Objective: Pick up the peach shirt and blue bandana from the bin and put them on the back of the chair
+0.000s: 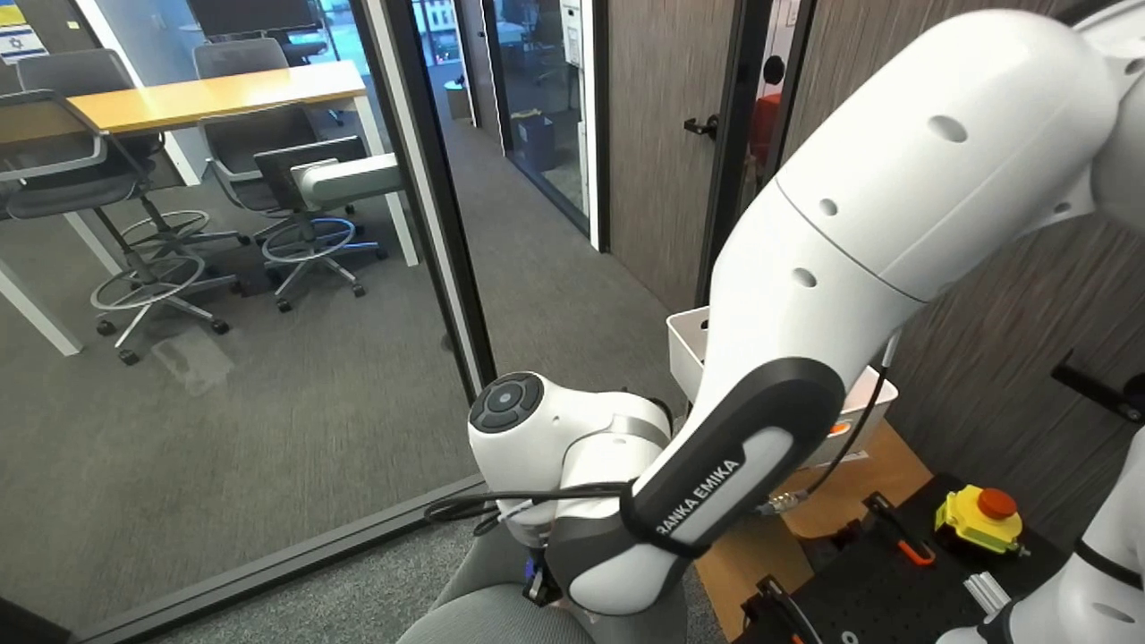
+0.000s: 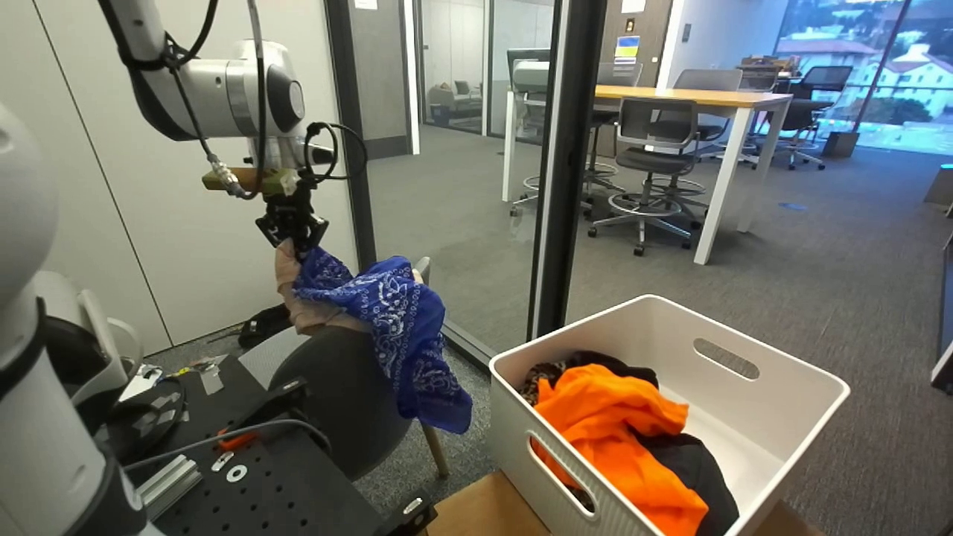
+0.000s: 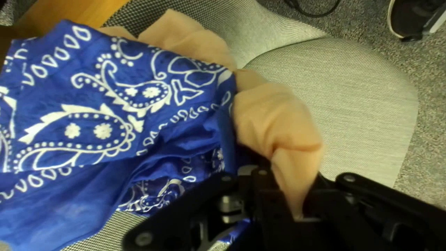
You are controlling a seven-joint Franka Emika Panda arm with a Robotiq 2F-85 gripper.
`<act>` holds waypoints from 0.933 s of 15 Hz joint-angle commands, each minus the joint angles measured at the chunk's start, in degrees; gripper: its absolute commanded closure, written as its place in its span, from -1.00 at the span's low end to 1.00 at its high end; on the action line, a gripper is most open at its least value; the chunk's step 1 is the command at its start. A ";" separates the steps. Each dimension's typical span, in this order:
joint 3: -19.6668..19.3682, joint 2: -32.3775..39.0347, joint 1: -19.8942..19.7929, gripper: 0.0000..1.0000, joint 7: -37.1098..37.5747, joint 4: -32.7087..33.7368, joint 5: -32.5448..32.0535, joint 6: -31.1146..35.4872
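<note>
- Right up front in my wrist view: my black, jointed gripper (image 3: 296, 200), clamped down on cloth, a narrow fold running straight in between the fingers (image 3: 270, 209).
- And that fold belongs to the soft, plain peach fabric shirt (image 3: 278, 122)! Up from my grip it bunches, then slips behind the royal-blue cloth bandana with white paisley print (image 3: 104, 104).
- Have I got the bandana pinched too? Blue comes right up beside my fingers; whether any is caught, I cannot tell.
- Over to an exterior view: the bandana spills across the top edge of the rounded, dark grey chair (image 2: 335, 387), a long corner dangling outside the back. The shirt bunches just behind that edge.
- Both pieces are out of the white, rectangular bin with slotted handles (image 2: 648, 335), so I read this as the placing step, nearly there.
- Handling? Light, limp, hard to damage, I'd say; the bandana looks thinner and maybe slicker. Pushing would only crumple them.
- Best hold: a thick fold near the shirt's middle, letting both ends straddle the edge. Mine looks like a gathered tip.
- Next call: bring that tip over the chair back, lower, release. The danger is the shirt slumping seatward and dragging the bandana along.
</note>
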 commanded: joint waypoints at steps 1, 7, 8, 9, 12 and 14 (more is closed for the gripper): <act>-2.33 0.31 0.47 0.83 -0.52 2.14 0.53 -1.68; -3.62 0.14 -0.74 0.83 -1.46 1.80 2.16 -1.43; -3.61 0.00 -1.05 0.83 -1.77 1.64 2.74 -1.58; -3.64 0.07 -1.23 0.83 -1.94 1.68 3.21 -1.79; -3.80 0.34 -1.40 0.81 -2.06 1.82 3.66 -2.01; -3.76 0.49 -1.60 0.31 -1.89 2.16 4.51 -2.99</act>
